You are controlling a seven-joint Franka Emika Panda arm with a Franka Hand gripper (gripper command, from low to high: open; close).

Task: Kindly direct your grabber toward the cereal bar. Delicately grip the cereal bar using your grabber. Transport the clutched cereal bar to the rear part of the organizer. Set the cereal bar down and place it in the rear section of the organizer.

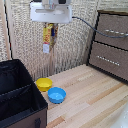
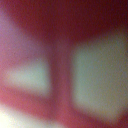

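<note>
In the exterior view my grabber [image 1: 49, 25] hangs high near the top, under its white boxy wrist. Its fingers are shut on the upper end of the cereal bar [image 1: 47, 38], an orange-yellow packet with red and white markings that dangles upright in the air. The organizer [image 1: 20, 92], a large black fabric box with a divider, stands at the exterior view's lower left, well below and to the left of the bar. The wrist view shows only a red and pale blur [image 2: 64, 64], something very close to the lens.
A yellow bowl [image 1: 44, 84] and a blue bowl [image 1: 56, 94] sit on the wooden table [image 1: 95, 100] just right of the organizer. A brown wooden drawer cabinet [image 1: 111, 42] stands at the exterior view's right. A wicker screen backs the scene.
</note>
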